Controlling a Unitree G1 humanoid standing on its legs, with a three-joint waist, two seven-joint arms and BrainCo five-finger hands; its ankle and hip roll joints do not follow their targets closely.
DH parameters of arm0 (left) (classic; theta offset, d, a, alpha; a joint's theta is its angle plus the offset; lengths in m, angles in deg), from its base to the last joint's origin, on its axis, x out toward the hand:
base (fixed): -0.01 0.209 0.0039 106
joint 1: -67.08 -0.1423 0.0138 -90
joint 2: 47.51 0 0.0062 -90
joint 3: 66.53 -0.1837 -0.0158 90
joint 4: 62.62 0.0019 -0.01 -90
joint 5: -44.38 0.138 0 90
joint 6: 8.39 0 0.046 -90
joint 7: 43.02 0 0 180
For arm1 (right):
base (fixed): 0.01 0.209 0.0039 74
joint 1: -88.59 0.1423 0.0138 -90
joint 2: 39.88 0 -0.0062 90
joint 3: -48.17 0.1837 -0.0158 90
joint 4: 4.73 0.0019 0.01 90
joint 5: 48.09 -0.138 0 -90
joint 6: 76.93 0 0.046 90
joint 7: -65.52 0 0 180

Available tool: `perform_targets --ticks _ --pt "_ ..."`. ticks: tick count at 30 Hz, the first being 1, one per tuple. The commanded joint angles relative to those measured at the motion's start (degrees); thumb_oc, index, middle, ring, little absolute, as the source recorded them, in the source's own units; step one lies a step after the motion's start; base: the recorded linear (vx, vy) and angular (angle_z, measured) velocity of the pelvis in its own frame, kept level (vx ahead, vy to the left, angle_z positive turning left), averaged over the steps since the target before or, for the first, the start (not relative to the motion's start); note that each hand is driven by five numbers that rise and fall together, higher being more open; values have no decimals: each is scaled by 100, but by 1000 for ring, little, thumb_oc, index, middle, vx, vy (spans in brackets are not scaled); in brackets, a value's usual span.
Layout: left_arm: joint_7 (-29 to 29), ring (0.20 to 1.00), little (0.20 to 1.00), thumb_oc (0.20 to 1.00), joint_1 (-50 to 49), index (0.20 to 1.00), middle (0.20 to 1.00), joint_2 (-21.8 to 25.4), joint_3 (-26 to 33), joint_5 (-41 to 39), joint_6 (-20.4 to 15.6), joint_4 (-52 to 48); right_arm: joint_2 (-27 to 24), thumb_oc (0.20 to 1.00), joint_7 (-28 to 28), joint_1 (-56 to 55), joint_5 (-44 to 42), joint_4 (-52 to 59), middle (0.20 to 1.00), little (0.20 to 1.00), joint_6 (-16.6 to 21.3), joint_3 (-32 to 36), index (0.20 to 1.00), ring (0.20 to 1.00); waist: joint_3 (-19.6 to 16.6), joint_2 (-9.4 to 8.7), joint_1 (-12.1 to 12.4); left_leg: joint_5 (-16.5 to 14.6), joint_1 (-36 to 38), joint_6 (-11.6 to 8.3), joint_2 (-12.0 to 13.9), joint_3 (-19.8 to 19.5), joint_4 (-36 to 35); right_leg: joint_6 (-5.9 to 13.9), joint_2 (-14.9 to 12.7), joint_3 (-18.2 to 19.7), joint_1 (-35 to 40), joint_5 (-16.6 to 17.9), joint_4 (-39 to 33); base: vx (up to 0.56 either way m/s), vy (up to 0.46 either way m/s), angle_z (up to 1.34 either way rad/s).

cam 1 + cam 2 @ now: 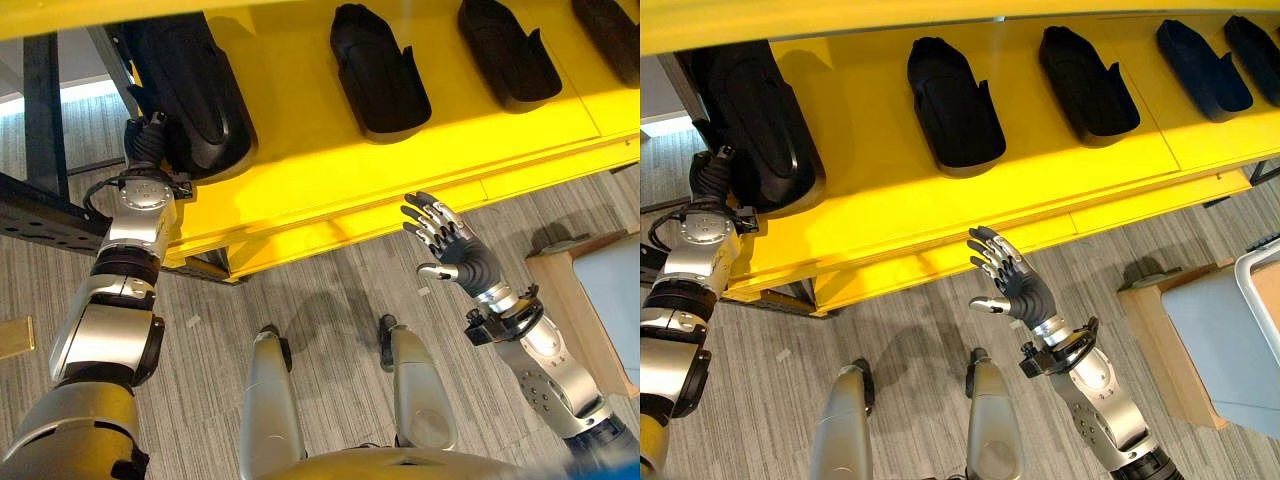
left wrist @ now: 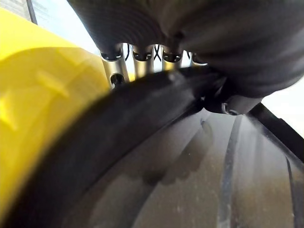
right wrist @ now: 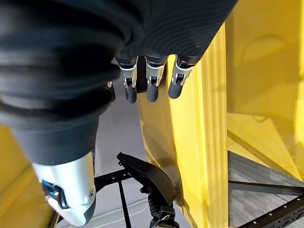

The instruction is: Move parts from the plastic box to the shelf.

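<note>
A large black moulded part [image 1: 195,90] lies at the left end of the yellow shelf [image 1: 300,170]. My left hand [image 1: 150,140] is at its near edge. In the left wrist view the fingers [image 2: 114,71] reach over the part's rim [image 2: 142,109] and the thumb side presses its near face, so the hand grips it. Three more black parts [image 1: 952,100] [image 1: 1088,85] [image 1: 1202,68] lie in a row along the shelf. My right hand [image 1: 1010,280] hovers below the shelf's front edge, open, with spread fingers and nothing in it. Its fingers [image 3: 152,85] point toward the yellow shelf edge [image 3: 209,118].
A pale plastic box [image 1: 1255,300] with a white rim stands at the right on a wooden stand [image 1: 1150,320]. A black metal frame [image 1: 40,100] rises by the shelf's left end. Grey carpet floor [image 1: 330,290] lies below the shelf.
</note>
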Motion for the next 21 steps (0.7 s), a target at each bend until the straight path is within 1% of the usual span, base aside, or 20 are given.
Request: perform_targets --ticks 1,12,13,14,21 --pt "32 200 200 200 -391 200 200 -63 309 167 -35 265 -186 1000 -75 -191 -198 381 1000 1000 182 103 1000 1000 -271 29 150 326 114 -116 328 -197 -253 29 -107 177 -152 632 -59 0 0 0" --pt "48 200 200 200 -534 200 200 7 430 364 49 259 -222 1000 -132 -226 -204 385 1000 1000 145 124 1000 1000 -273 34 191 354 77 -126 325 -221 -250 13 -102 166 -182 629 -10 0 0 0" --pt "33 275 275 275 -534 275 275 6 440 363 54 243 -224 1000 -131 -231 -204 389 1000 1000 145 123 1000 1000 -274 36 192 353 75 -127 326 -227 -254 14 -103 164 -188 629 -9 0 0 0" --pt "43 1000 1000 1000 -521 1000 1000 8 450 353 64 305 -238 1000 -139 -230 -214 391 1000 1000 140 122 1000 1000 -277 35 190 356 70 -129 326 -225 -254 12 -99 171 -193 629 -1 0 0 0" --pt "133 1000 1000 1000 -459 1000 1000 76 459 488 151 534 -255 1000 -188 -253 -221 415 1000 1000 112 148 1000 1000 -284 40 189 348 72 -129 339 -212 -233 16 -101 193 -203 626 9 0 0 0"
